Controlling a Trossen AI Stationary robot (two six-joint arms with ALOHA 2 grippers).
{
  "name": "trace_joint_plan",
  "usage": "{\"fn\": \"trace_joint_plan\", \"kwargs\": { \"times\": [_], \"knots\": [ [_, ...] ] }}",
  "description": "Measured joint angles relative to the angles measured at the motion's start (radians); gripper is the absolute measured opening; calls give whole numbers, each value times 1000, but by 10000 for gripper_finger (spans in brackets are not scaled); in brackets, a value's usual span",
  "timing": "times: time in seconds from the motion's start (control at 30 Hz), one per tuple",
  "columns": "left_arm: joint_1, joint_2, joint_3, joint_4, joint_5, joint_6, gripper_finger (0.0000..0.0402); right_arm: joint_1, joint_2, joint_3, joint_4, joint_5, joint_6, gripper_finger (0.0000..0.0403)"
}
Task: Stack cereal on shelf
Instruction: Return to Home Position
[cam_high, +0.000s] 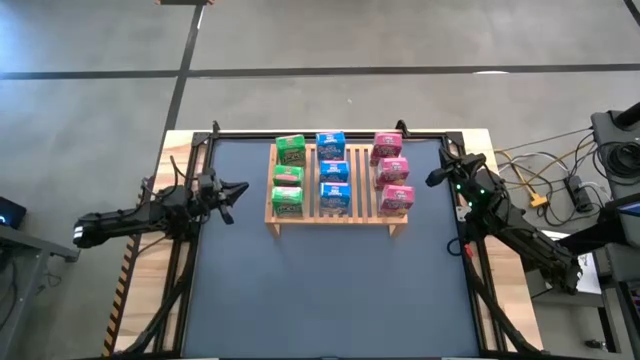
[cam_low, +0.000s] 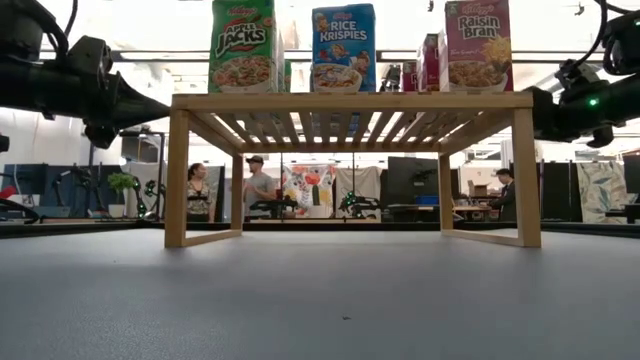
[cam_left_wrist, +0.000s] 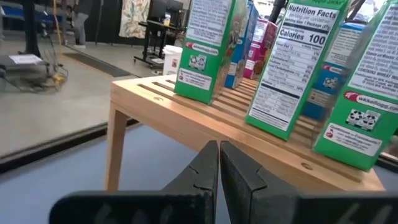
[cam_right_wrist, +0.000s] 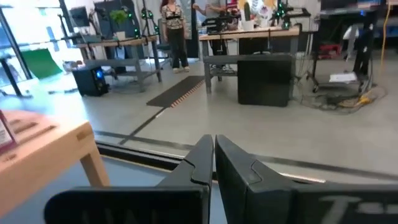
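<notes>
Nine small cardboard cereal boxes stand on the low light-wood slatted shelf (cam_high: 335, 221): three green boxes (cam_high: 288, 175), three blue boxes (cam_high: 333, 172) and three pink boxes (cam_high: 392, 170). The stacking looks complete. The step in hand appears to be parking the arms, which calls for drawing each away without brushing the shelf. The left gripper (cam_high: 238, 190) and right gripper (cam_high: 432, 180) hang beside the shelf's ends, fingers together and empty. Readable print: Apple Jacks, Rice Krispies, Raisin Bran, "Nutrition Facts, Calories 100".
</notes>
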Motion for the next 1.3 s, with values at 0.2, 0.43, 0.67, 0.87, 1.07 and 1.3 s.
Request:
{"fn": "trace_joint_plan", "kwargs": {
  "times": [0.2,0.43,0.67,0.87,1.07,1.3],
  "knots": [
    [-1,6,-1,7,22,-14,0,0,1,0,0,-4,-121,9],
    [-1,6,-2,7,23,-14,0,0,1,0,1,-10,-166,9],
    [-1,6,-2,8,23,-14,0,0,1,0,1,-10,-166,9],
    [-1,6,-2,9,24,-14,0,0,1,0,2,-10,-165,9],
    [-1,6,-1,9,24,-14,0,0,1,0,2,-10,-164,9],
    [-1,6,-1,9,24,-14,0,0,1,0,3,-10,-165,9]
  ]
}}
